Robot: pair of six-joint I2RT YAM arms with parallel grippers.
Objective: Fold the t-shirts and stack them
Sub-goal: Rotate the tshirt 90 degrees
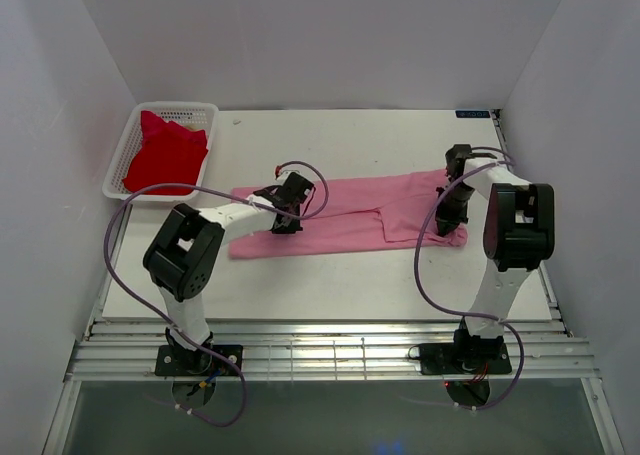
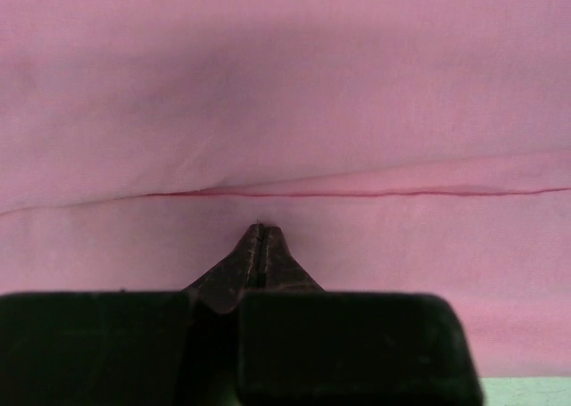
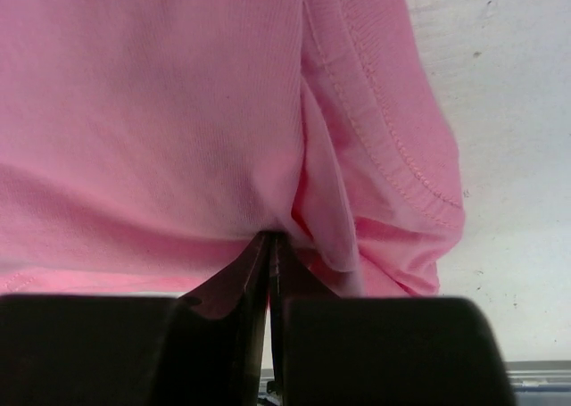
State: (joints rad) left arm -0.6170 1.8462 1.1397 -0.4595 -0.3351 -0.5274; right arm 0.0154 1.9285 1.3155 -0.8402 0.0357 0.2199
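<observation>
We have the pink t-shirt [image 1: 350, 210] lying flat across the table [image 1: 330, 285], which we judge soft, light and limp, so the left gripper [image 2: 259, 232] and right gripper [image 3: 270, 238] are both closed, pinching its cloth toward opposite ends.

— Where's the pink tee [image 1: 345, 215]?
— Flat on the middle of the table [image 1: 330, 285], a long band running left to right, folded lengthwise. One layer's edge [image 2: 357, 193] shows as a thin straight line along it.
— And its right end?
— Bunched up, with the stitched hem [image 3: 393, 147] curling over.
— The red tee [image 1: 165, 155]?
— Crumpled in the basket [image 1: 190, 108] at the far left corner, well apart from the pink one.
</observation>
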